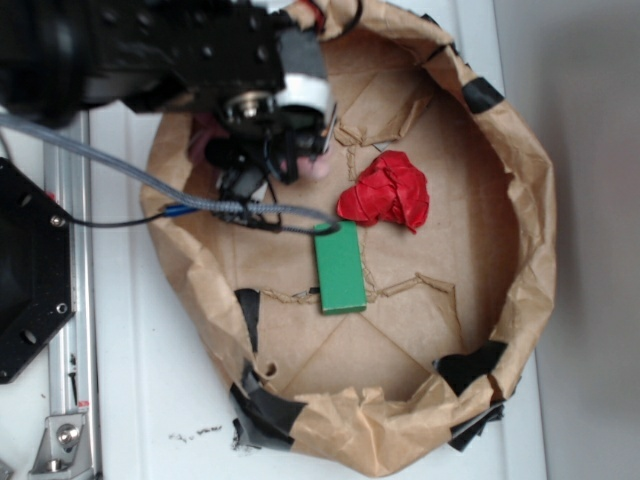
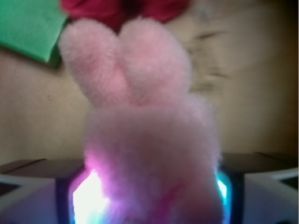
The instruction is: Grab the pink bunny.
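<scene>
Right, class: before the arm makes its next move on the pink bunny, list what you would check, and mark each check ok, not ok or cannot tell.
1. Small fluffy pink plush bunny sits between the gripper fingers: ok.
2. Fingers closed firmly on it: cannot tell.
3. Ears point away from the gripper, free: ok.
4. Crumpled red paper wad lies apart from the gripper: ok.
5. Flat green rectangular block clear of the grasp: ok.
6. Brown paper bowl wall clear of the arm: cannot tell.
</scene>
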`<state>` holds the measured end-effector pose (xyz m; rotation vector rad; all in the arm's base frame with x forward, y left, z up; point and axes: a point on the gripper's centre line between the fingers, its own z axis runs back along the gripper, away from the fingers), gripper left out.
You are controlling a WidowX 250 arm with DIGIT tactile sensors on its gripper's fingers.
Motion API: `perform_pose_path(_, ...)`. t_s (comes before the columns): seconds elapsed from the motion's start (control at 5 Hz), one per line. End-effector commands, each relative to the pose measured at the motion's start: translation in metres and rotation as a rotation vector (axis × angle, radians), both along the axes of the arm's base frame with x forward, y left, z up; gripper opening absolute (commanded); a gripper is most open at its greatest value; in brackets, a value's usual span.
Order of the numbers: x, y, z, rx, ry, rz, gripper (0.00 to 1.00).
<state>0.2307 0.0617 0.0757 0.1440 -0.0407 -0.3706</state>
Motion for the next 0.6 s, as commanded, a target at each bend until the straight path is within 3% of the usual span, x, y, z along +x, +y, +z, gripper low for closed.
perform_pose_path(0.0, 0.021, -0.048, 0.087, -0.12, -0.147, 0.232, 0.0)
perform_pose_path(0.2, 0.025, -0.061, 0.081, -0.09, -0.203, 0.391, 0.0)
perform_pose_path(0.4, 0.029, -0.077, 0.073, -0.137, -0.25, 0.492, 0.0)
